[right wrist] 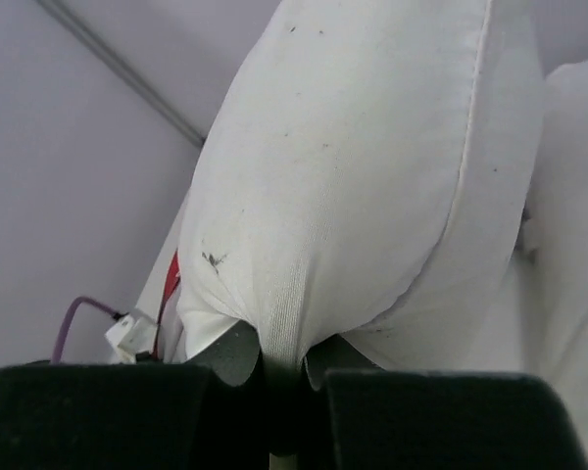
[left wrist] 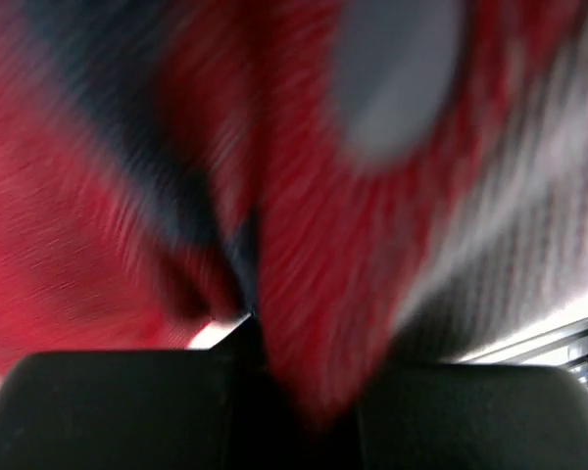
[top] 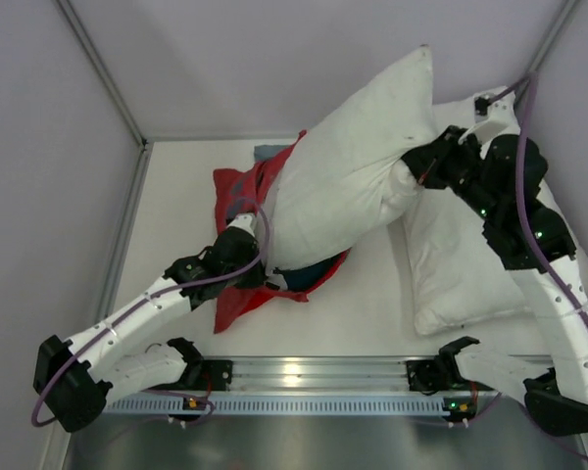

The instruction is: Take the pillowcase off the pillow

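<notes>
The white pillow [top: 358,166] is lifted and tilted, its far corner high, its near end still inside the red pillowcase [top: 243,196], which lies bunched on the table at centre left. My right gripper [top: 416,168] is shut on a pinch of the pillow's edge; in the right wrist view the speckled pillow [right wrist: 363,176] fills the frame above the gripper [right wrist: 284,367]. My left gripper [top: 267,276] is shut on the pillowcase near its lower part; the left wrist view shows blurred red fabric [left wrist: 304,235] between the jaws of the gripper [left wrist: 294,392].
A second white pillow [top: 470,255] lies flat at the right, under my right arm. A grey-blue cloth [top: 268,151] peeks out behind the pillowcase. White walls enclose the table at back and sides. A metal rail [top: 314,374] runs along the near edge.
</notes>
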Controlling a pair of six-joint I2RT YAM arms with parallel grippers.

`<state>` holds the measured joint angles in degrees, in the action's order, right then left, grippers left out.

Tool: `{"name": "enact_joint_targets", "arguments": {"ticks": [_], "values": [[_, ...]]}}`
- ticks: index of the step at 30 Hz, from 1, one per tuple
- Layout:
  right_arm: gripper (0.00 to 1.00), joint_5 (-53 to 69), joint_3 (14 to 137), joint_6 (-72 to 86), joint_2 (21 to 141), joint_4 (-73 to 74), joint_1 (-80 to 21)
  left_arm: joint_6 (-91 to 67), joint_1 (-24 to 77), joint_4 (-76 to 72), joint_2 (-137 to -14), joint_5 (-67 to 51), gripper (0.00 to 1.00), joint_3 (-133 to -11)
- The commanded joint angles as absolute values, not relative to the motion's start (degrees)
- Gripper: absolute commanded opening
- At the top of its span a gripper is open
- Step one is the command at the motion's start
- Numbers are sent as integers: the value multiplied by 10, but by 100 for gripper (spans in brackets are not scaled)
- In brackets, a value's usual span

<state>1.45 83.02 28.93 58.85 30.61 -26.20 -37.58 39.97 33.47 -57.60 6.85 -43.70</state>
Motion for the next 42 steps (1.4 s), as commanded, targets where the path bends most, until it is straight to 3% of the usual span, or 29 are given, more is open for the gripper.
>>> {"name": "enact_joint_targets", "arguments": {"ticks": [1,7,8,9,11,12,16,19,26,32,40,41,42], "values": [[0,-87,938,238,601,290,-169,-361,395,352,-582,119,0,-432],[0,-109,976,209,610,315,-76,-338,393,339,-591,72,0,-451],[0,-106,957,211,609,316,-76,-328,393,329,-599,45,7,-454],[0,-104,945,218,604,316,-75,-321,394,321,-604,16,26,-459],[0,-126,906,228,598,316,-68,-315,409,317,-612,-10,84,-478],[0,-133,894,232,590,316,-50,-318,417,318,-606,16,99,-482],[0,-82,875,240,587,337,38,-360,421,340,-557,126,99,-466],[0,-5,867,256,587,342,97,-381,421,330,-533,140,99,-431],[0,86,882,284,606,343,156,-400,422,266,-602,73,99,-372],[0,147,879,309,606,327,165,-376,424,109,-623,-95,99,-305],[0,193,880,330,608,302,165,-366,431,31,-722,-202,98,-284],[0,197,882,332,610,301,165,-366,431,13,-741,-220,95,-283],[0,200,884,332,612,301,165,-368,431,12,-748,-219,83,-286]]}}
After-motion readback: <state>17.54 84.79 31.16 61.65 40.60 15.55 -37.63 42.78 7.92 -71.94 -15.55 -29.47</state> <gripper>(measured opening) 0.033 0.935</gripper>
